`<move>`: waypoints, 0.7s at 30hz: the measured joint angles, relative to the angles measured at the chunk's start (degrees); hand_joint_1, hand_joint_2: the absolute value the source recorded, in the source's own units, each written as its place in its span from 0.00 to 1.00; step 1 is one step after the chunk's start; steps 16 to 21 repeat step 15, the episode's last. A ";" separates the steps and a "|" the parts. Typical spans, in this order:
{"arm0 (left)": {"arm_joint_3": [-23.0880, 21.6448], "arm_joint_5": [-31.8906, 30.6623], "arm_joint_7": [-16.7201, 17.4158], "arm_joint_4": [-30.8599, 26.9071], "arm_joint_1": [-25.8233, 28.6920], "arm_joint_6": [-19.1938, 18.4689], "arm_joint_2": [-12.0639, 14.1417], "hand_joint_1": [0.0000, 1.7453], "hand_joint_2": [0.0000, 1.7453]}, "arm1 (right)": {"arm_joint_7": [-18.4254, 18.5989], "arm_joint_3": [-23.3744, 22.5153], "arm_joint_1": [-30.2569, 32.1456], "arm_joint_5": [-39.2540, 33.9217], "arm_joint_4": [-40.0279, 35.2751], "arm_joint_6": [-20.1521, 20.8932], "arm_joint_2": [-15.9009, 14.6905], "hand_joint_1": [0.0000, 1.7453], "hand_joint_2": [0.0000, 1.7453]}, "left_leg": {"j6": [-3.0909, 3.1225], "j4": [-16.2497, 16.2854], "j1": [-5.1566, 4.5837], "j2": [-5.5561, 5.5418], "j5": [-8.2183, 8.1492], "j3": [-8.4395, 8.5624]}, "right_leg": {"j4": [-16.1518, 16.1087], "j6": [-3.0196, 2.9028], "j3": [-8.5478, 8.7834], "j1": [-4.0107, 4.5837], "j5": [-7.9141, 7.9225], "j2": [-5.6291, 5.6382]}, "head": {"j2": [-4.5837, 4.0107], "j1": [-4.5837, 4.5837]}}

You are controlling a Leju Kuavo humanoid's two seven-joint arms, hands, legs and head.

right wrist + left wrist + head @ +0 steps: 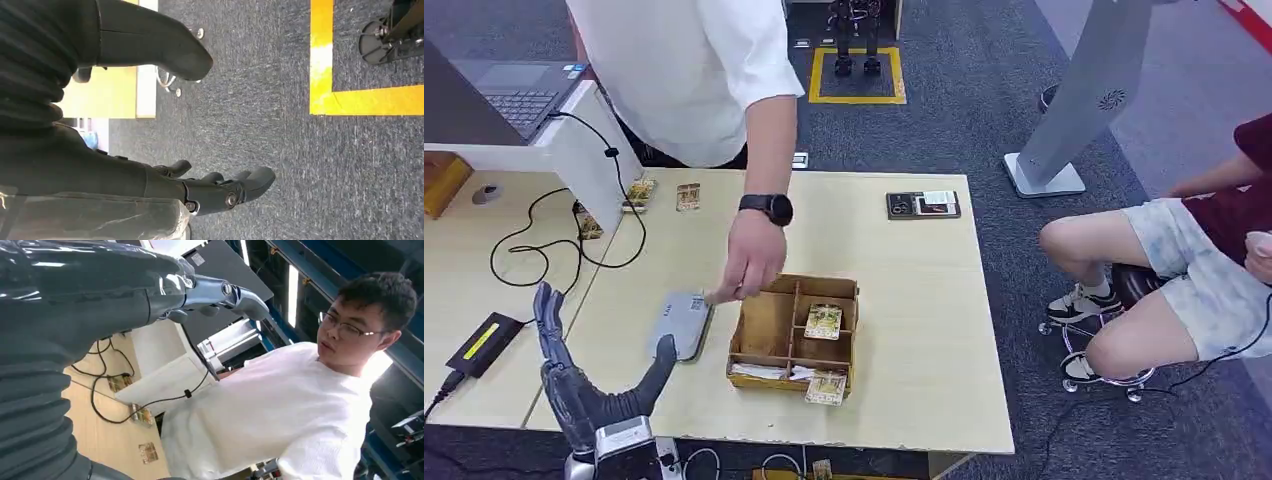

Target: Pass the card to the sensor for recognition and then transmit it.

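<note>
A pale wooden desk stands on dark grey carpet with a yellow square marked on it beyond. The left hand is raised over the desk's near left corner, fingers spread, holding nothing. Just ahead and right of its thumb lies the grey sensor, touched by a person's hand. Further right sits a wooden tray holding cards in two compartments. The right hand hangs over carpet, fingers loosely apart and empty, beside yellow floor tape.
</note>
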 joint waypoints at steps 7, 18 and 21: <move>0.00 -1.97 0.53 -0.07 0.28 0.00 -0.44 0.00 1.00 | -0.17 -0.72 0.09 0.72 -2.54 1.71 1.07 0.00 1.00 | 0.00 0.00 0.00 0.00 0.00 0.00 | -0.01 0.00 0.01 0.00 0.00 0.00 | 0.00 0.00; 0.00 -4.31 2.73 -0.07 0.31 0.00 -0.92 0.00 1.00 | -0.20 -1.62 0.23 1.90 -5.40 2.88 2.32 0.00 1.00 | 0.00 0.00 0.00 0.00 0.00 0.00 | 0.00 0.00 0.00 0.00 0.00 0.01 | 0.00 0.00; 0.00 -4.31 2.73 -0.07 0.31 0.00 -0.92 0.00 1.00 | -0.20 -1.62 0.23 1.90 -5.40 2.88 2.32 0.00 1.00 | 0.00 0.00 0.00 0.00 0.00 0.00 | 0.00 0.00 0.00 0.00 0.00 0.01 | 0.00 0.00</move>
